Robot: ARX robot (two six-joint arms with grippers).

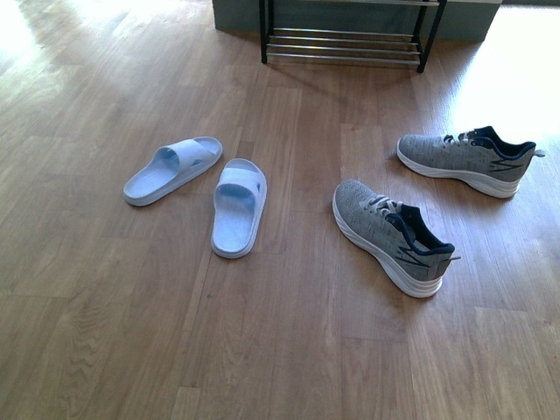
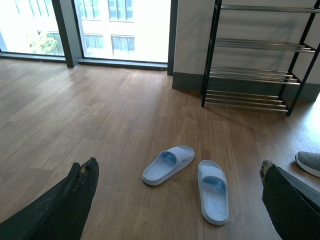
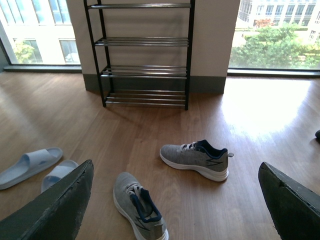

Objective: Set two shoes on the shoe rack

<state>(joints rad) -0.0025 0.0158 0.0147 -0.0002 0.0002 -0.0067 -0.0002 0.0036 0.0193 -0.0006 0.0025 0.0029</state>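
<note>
Claws [image 2: 176,166] [image 3: 175,169] agape, sneakers [image 1: 389,234] [image 1: 464,157] outside rack [image 1: 346,45]

This is looking like a lived-in room of a flat or home, perhaps near the entrance. A wood-plank floor [image 1: 289,350] is running across the whole space. A rack [image 3: 145,42] of chrome bars, a plain household piece, is standing against a pale wall [image 3: 215,40] with grey skirting [image 3: 205,84]. Sneakers [image 1: 392,234] and slippers [image 1: 172,170] are lying loose on the floor, as everyday footwear does in a household. Tall windows [image 2: 125,25] are reaching down nearly to the floor on both sides of the wall, letting in strong daylight and showing buildings [image 3: 280,7] and trees [image 3: 270,47] outside.
</note>
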